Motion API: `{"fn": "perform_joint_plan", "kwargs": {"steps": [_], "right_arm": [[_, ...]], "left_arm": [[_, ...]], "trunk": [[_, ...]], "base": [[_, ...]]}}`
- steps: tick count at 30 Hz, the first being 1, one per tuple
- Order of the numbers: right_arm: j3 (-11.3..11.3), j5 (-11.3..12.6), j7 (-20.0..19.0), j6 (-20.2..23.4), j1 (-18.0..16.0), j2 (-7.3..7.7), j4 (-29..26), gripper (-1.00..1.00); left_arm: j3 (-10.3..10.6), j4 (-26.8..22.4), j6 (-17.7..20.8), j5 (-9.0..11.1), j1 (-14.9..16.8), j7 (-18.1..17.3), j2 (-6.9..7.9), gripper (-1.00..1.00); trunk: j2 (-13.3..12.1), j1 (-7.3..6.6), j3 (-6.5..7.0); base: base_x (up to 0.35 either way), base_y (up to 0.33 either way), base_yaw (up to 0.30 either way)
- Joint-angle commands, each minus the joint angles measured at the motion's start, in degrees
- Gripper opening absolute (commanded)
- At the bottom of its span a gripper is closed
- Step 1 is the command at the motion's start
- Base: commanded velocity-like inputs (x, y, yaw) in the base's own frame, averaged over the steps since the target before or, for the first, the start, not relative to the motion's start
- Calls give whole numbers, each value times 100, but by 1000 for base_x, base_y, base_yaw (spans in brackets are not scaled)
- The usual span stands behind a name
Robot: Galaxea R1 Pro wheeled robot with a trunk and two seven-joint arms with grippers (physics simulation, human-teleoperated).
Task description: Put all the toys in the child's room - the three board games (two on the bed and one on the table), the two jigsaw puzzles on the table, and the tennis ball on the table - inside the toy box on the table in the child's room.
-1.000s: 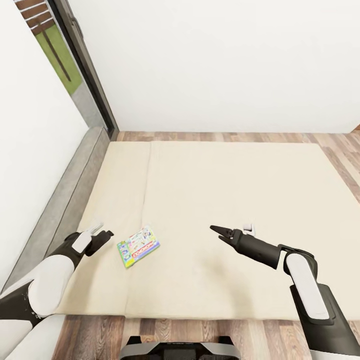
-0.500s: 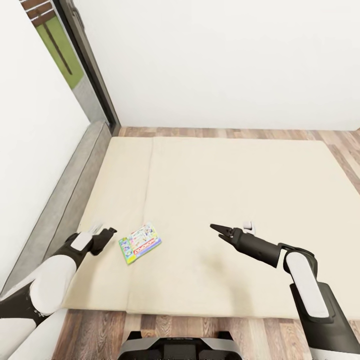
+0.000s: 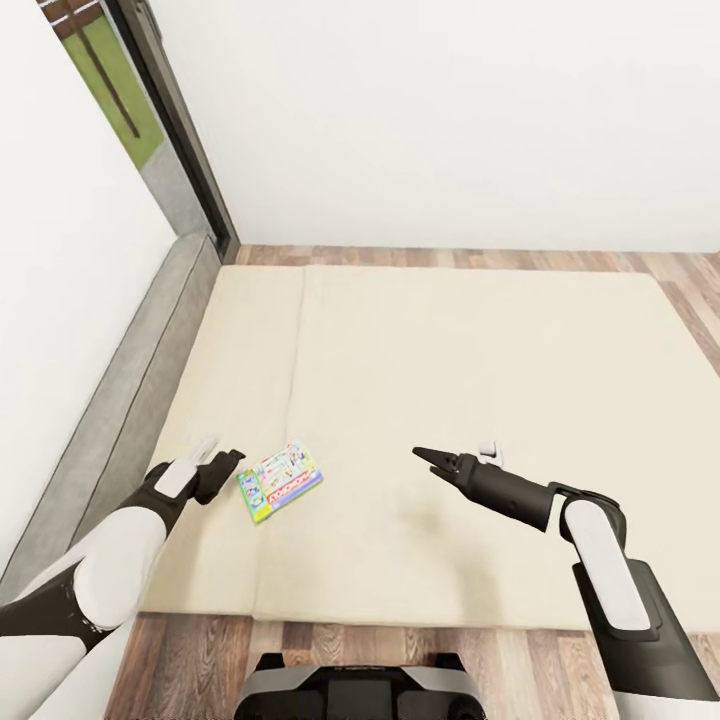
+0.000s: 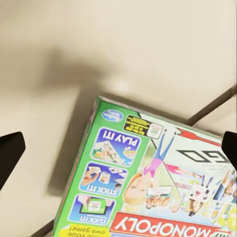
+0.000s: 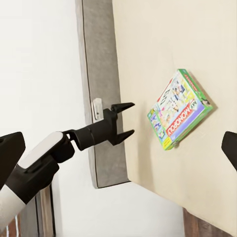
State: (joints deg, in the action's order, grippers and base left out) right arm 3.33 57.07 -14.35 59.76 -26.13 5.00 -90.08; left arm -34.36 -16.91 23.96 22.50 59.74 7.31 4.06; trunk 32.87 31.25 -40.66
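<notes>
Overall, the cream bed (image 3: 450, 400) took up most of the head view, w/ wood floor (image 3: 400, 258) along its far edge and a white wall (image 3: 450, 110) behind. A grey bed frame (image 3: 120, 400) ran along the bed's left side, next to a dark-framed glass door (image 3: 170, 130).

Left arm (image 3: 100, 570) reached in over the near-left corner of the bed. Right arm (image 3: 600, 560) reached in from the near-right side.

Monopoly board game (image 3: 279, 481) lay flat on the bed, near the front-left corner, box rotated at an angle to the bed edges. In the left wrist view the box (image 4: 158, 182) sat close ahead, green border and "MONOPOLY" lettering legible. In the right wrist view the box (image 5: 180, 108) lay on the bed surface beyond the other arm.

Left gripper (image 3: 228, 461) hovered just beside the box, not touching it; jaws spread, nothing between them, confirmed in the right wrist view (image 5: 127, 121).

Right gripper (image 3: 428, 462) hovered over bare bed, well apart from the box. Its fingertips sat at opposite edges of the right wrist view, so jaws were spread and empty.
</notes>
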Motion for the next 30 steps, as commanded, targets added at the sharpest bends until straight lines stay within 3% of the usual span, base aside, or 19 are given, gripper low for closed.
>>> {"fn": "perform_joint_plan", "kwargs": {"steps": [1,19,30], "right_arm": [[-1,-55,-59,24,-4,-2,-1,100],[-201,-55,-59,24,-6,-16,-1,100],[-209,-55,-59,24,-6,-17,-1,100]], "left_arm": [[-4,-35,29,61,2,39,-12,100],[14,-828,96,61,10,39,-250,100],[17,-964,93,54,11,58,-250,100]], "trunk": [[6,2,-15],[6,2,-181],[6,2,-282]], "base": [[0,0,0],[0,0,0],[0,0,0]]}}
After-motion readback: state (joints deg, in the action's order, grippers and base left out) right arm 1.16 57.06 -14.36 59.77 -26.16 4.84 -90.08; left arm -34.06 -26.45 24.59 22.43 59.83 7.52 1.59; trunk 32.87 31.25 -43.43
